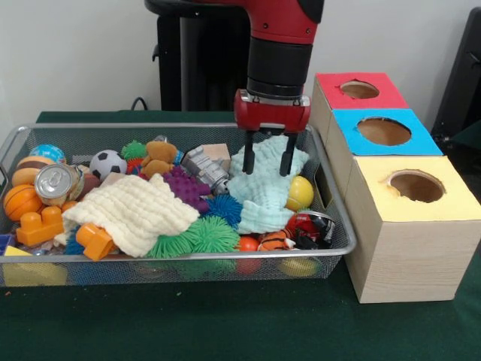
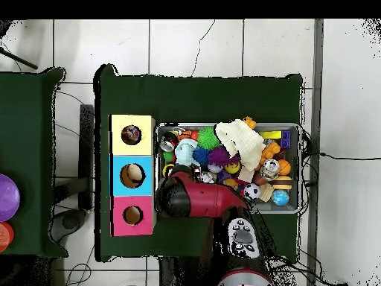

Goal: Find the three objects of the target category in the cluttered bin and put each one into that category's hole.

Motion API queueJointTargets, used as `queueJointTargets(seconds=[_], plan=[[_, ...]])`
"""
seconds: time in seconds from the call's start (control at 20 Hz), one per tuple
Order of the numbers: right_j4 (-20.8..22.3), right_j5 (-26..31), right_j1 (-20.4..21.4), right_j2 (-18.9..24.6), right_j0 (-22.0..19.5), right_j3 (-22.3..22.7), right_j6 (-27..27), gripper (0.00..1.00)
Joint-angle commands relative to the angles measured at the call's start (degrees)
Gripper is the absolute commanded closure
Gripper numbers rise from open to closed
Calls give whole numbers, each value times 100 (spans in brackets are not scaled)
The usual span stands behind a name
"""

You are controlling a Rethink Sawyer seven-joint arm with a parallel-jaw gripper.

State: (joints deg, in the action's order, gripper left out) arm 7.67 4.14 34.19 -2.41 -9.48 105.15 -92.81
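Mesh bin (image 1: pixel 15 143) crowded beneath fingers (image 1: pixel 267 158).

I see a silver wire-mesh metal bin (image 1: pixel 331 197), soft waffle-knit cream cloth (image 1: pixel 135 212) and mint cloth (image 1: pixel 264 184), spiky rubbery balls (image 1: pixel 207 235), a shiny metal can (image 1: pixel 54 183), pale grainy wooden boxes (image 1: pixel 409 259) with matt coloured faces, glossy red arm shell (image 1: pixel 285 19).

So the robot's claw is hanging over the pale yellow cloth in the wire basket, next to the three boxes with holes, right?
Not quite: the gripper hangs over the light blue-green cloth, not the pale yellow cloth, which lies further along the wire basket. The front view shows this. The three boxes are indeed beside the basket.
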Motion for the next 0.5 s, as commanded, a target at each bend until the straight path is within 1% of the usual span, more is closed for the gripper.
queueJointTargets(seconds=[0.05, 0.2, 0.45, 0.5], plan=[[-524, -427, -440, -10, 215, 218, -1641, 0], [-593, -485, -550, 51, 174, 159, -1538, 0], [-513, -551, -759, 294, -187, 64, -1262, 0], [-489, -585, -861, 273, -198, 0, -1228, 0]])
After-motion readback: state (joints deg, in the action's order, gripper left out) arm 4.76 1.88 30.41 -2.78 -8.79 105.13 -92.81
